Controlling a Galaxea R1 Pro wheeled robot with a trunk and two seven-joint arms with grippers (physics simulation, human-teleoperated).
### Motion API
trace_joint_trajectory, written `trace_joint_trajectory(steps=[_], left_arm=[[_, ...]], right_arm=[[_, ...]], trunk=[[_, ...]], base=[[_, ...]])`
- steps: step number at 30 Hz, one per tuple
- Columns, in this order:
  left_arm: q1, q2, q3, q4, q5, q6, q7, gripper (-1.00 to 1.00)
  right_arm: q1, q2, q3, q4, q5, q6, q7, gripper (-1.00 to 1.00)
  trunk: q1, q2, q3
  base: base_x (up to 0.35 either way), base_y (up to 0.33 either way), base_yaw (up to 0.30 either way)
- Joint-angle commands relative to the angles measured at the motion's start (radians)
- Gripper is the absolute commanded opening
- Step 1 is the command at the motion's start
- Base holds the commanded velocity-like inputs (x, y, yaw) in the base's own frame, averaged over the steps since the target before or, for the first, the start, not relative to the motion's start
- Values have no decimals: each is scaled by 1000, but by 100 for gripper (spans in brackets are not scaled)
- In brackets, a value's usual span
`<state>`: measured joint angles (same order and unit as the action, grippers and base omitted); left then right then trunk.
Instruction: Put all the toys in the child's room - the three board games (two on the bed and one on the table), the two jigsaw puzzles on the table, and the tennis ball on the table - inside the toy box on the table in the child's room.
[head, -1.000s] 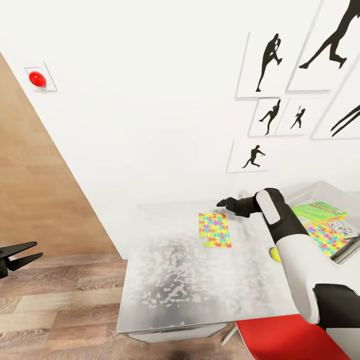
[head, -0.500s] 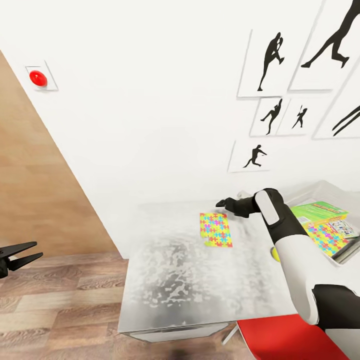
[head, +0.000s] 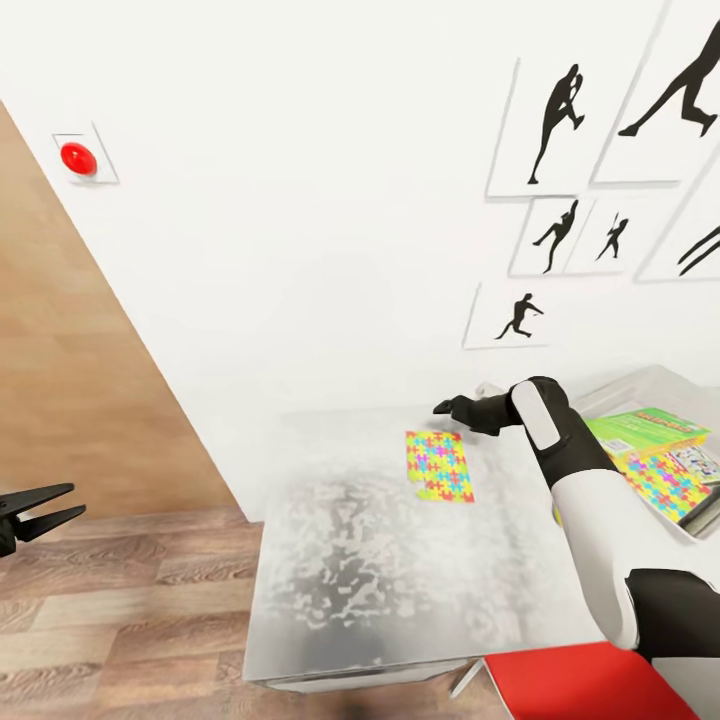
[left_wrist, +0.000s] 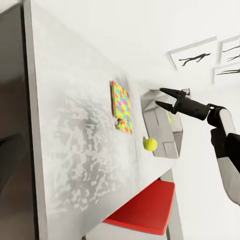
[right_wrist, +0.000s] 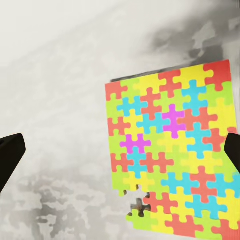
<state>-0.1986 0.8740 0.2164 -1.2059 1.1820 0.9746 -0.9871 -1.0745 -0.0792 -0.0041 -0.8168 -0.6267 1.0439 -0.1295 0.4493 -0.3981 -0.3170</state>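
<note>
Centrally, one jigsaw puzzle (head: 440, 466) lies flat on the grey table (head: 350, 570), a piece missing at one edge. Right gripper (head: 445, 407) hangs just above its far edge, jaws spread, empty. Toy box (head: 650, 385), cut off by the frame, holds a green board game (head: 648, 431) and second jigsaw (head: 668, 482). Tennis ball (left_wrist: 150, 144) rests beside the box. Left gripper (head: 50, 508) parted, over floor (head: 120, 600).

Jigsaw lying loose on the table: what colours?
Yellow, green, red, blue, some magenta jigsaw; clearest in right wrist view.
</note>
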Motion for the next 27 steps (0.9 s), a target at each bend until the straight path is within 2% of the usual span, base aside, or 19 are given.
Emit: trace_joint_trajectory(steps=[1,10,27], left_arm=[[-1,0,0,0,1,4,-2,100],[-1,0,0,0,0,4,-2,100],[-1,0,0,0,-1,4,-1,100]], right_arm=[[-1,0,0,0,-11,3,-10,100],[-1,-1,-2,5,-10,3,-10,100],[-1,-2,-1,9,-10,3,-10,100]], trunk=[[1,-2,-2],[1,-2,-5],[1,-2,-32]], base=[[71,1,0],[19,0,0],[0,0,0]])
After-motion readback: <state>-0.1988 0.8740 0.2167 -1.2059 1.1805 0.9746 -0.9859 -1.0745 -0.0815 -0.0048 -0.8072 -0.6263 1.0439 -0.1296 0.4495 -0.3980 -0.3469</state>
